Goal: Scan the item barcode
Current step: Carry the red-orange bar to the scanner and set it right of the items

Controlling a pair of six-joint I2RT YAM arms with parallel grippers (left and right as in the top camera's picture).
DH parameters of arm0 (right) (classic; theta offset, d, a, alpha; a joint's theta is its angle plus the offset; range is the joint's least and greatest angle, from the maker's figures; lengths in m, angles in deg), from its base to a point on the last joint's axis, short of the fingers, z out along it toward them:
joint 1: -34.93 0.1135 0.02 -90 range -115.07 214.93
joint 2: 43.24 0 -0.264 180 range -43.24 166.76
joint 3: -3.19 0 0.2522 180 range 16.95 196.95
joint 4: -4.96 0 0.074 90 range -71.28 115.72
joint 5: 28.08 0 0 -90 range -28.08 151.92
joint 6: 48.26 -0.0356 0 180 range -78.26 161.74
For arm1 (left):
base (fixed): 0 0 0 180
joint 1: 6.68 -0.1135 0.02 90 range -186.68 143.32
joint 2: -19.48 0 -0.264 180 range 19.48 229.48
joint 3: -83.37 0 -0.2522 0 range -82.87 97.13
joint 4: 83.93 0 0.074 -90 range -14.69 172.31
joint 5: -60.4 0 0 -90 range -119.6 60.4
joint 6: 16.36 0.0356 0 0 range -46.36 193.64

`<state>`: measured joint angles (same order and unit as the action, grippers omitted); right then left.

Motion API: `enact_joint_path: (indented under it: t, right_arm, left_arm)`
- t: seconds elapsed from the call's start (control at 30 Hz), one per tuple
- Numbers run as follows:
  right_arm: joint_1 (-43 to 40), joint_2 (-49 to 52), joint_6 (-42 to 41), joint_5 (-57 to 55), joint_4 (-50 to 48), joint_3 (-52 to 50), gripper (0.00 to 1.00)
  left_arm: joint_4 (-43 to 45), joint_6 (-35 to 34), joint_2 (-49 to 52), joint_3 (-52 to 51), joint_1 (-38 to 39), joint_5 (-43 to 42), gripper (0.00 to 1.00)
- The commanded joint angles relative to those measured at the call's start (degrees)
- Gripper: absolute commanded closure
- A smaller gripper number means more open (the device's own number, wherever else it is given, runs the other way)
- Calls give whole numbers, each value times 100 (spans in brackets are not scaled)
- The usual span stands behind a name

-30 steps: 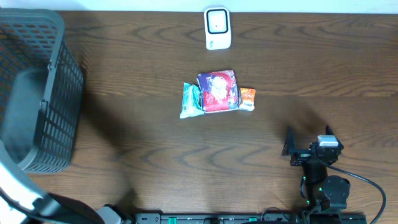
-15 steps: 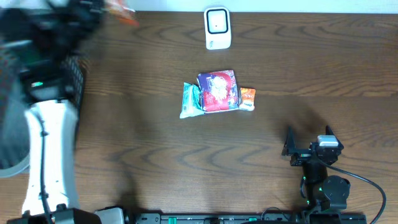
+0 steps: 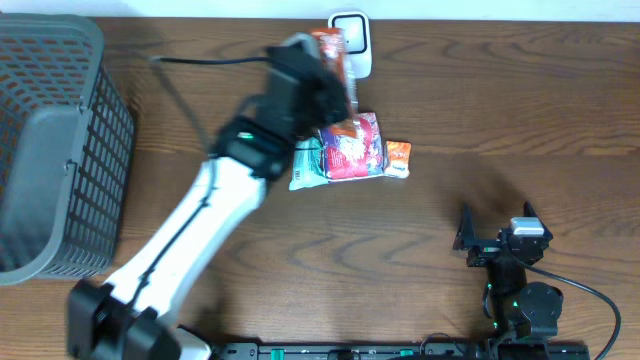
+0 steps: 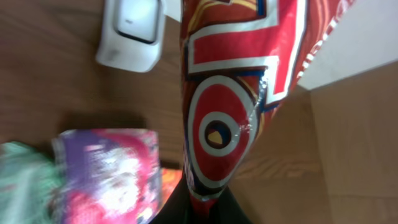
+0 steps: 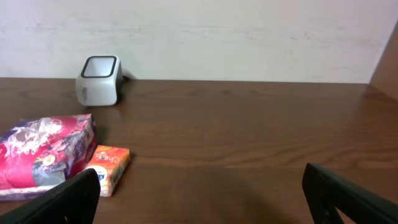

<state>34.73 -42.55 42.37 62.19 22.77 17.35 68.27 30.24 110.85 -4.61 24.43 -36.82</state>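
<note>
Red snack packet (image 4: pixel 230 112) is held in the air over the far edge of the table (image 3: pixel 560 110), just in front of the white scanner (image 3: pixel 352 30), above the pile at mid-table. Risk is judged as follows: no barcode can be made out on the face shown to the left wrist camera, so a missed read is likely if the printed code is turned away from the scanner window or the glossy, crinkled film is tilted and glare is thrown. The packet is pinched only around its middle, so it could be swung or slipped loose if moved fast. The pink packet (image 3: pixel 352 145), green packet (image 3: pixel 305 160) and orange box (image 3: pixel 398 158) lie just below the arm and could be knocked, or one of their codes read by mistake, if the arm is lowered. The scanner could be nudged off its spot by the packet tip. Left gripper (image 4: pixel 202 200) is seen clamped together on the packet's middle part. Right gripper (image 5: pixel 200 190) is spread fully apart, nothing held or touched, parked near the near right corner. The basket (image 3: pixel 50 150) sits at the left edge, well apart.
</note>
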Motion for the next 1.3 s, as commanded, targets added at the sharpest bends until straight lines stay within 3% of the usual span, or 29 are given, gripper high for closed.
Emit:
enact_joint_path:
  t: [0.0,0.07,0.27,0.53,0.87,1.07,1.1,1.17,1.27]
  right_arm:
    - [42,-35,-37,4,17,-9,1]
    - [42,-35,-39,4,17,-9,1]
    - [42,-35,-37,4,17,-9,1]
    - [42,-35,-39,4,17,-9,1]
    - [42,-35,-39,7,17,-9,1]
    - [42,-35,-39,4,17,-9,1]
    - [42,-35,-37,7,17,-9,1]
    - [42,-37,-37,4,17,-9,1]
    - [42,-35,-39,4,17,-9,1]
  left_arm:
    - [376,114,533,0,468,706,93]
    - [568,90,879,0,654,916,93]
    - [1283,-1010,1897,0,1102,984,93]
    - [1989,-1012,2500,0,1534,988,92]
    - [2015,-1458,2618,-2,1773,1198,91]
    - [1985,-1364,2852,-4,1770,1370,83]
    - [1950,-1366,2852,-4,1773,1370,75]
    - [1961,-1364,2837,-2,1770,1370,70]
    - [1978,-1204,2686,-2,1744,1370,67]
